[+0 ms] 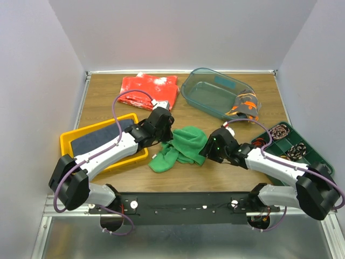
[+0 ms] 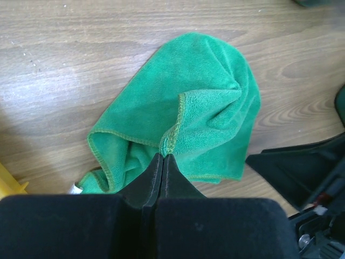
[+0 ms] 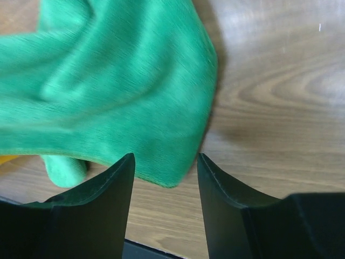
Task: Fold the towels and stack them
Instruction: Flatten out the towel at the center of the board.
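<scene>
A bright green towel [image 1: 182, 144] lies crumpled on the wood table between my two arms. My left gripper [image 1: 168, 138] is at its upper left edge. In the left wrist view that gripper [image 2: 164, 156] is shut on a stitched hem fold of the green towel [image 2: 205, 81]. My right gripper [image 1: 207, 146] is at the towel's right side. In the right wrist view it [image 3: 165, 162] stands open, with a corner of the green towel [image 3: 124, 81] just ahead of its fingers and nothing held. A dark navy towel [image 1: 94, 143] lies in the yellow tray [image 1: 69, 141]. A dark grey towel with orange markings [image 1: 243, 106] hangs on the bin's rim.
A clear teal bin [image 1: 211, 89] stands at the back right, and a red white-speckled cloth [image 1: 150, 86] lies at the back. A dark green tray [image 1: 322, 162] at the right holds coiled cords [image 1: 280, 131]. Bare wood shows in front of the green towel.
</scene>
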`<move>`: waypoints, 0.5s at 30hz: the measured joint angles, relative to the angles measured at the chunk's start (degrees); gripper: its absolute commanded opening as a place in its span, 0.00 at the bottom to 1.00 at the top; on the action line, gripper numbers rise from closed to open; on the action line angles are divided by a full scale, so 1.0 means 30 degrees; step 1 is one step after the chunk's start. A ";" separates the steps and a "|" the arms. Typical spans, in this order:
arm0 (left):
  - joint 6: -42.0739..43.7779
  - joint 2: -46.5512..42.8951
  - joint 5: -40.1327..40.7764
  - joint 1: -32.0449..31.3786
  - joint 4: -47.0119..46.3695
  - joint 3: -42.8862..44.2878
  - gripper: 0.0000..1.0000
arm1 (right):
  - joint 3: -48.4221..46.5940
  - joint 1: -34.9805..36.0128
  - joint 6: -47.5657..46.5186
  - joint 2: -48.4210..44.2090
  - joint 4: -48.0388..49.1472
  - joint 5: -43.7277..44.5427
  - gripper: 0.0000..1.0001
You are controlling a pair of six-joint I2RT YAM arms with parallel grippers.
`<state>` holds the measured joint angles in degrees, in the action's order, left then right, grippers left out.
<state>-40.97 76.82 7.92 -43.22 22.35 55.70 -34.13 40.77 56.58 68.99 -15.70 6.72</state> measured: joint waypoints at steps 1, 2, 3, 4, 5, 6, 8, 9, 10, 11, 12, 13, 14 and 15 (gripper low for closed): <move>0.0000 0.0007 -0.0022 0.0000 -0.0007 0.0102 0.00 | 0.0175 0.0022 0.0153 0.0000 0.0095 -0.0087 0.60; 0.0007 0.0007 -0.0029 0.0000 0.0000 0.0197 0.00 | 0.0627 0.0087 0.0474 0.0007 0.0262 -0.0248 0.62; 0.0000 0.0007 -0.0029 0.0000 0.0000 0.0262 0.00 | 0.0772 0.0131 0.0532 0.0007 0.0291 -0.0291 0.63; 0.0007 0.0007 -0.0029 0.0007 0.0000 0.0335 0.00 | 0.1260 0.0197 0.0860 0.0000 0.0423 -0.0452 0.64; 0.0007 0.0007 -0.0029 0.0007 -0.0007 0.0364 0.00 | 0.1530 0.0240 0.1042 -0.0022 0.0503 -0.0503 0.65; 0.0007 0.0007 -0.0029 0.0007 0.0000 0.0364 0.00 | 0.2018 0.0270 0.1341 -0.0131 0.0539 -0.0583 0.65; 0.0007 0.0007 -0.0036 0.0007 0.0022 0.0364 0.00 | 0.2433 0.0270 0.1749 -0.0619 0.0896 -0.0656 0.65; 0.0015 0.0007 -0.0029 0.0007 0.0015 0.0364 0.00 | 0.2703 0.0270 0.1974 -0.0809 0.1326 -0.0736 0.63; 0.0015 0.0007 -0.0036 0.0007 0.0015 0.0364 0.00 | 0.2900 0.0270 0.2120 -0.0860 0.1559 -0.0801 0.62; 0.0015 0.0007 -0.0029 0.0007 0.0015 0.0364 0.00 | 0.3118 0.0284 0.2375 -0.0801 0.2091 -0.1035 0.59; 0.0015 0.0007 -0.0029 0.0007 0.0022 0.0364 0.00 | 0.3169 0.0284 0.2565 -0.0729 0.2404 -0.1100 0.54; 0.0015 0.0007 -0.0029 0.0007 0.0015 0.0364 0.00 | 0.3191 0.0306 0.2820 -0.0423 0.2900 -0.1282 0.51; 0.0015 0.0007 -0.0029 0.0007 0.0015 0.0364 0.00 | 0.3191 0.0321 0.2929 -0.0226 0.3213 -0.1370 0.47; 0.0015 0.0007 -0.0029 0.0007 0.0015 0.0364 0.00 | 0.3198 0.0364 0.3104 0.0073 0.3657 -0.1443 0.42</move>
<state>-40.93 76.84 7.84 -43.20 22.39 56.80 -24.53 41.87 65.89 69.21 -4.73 2.39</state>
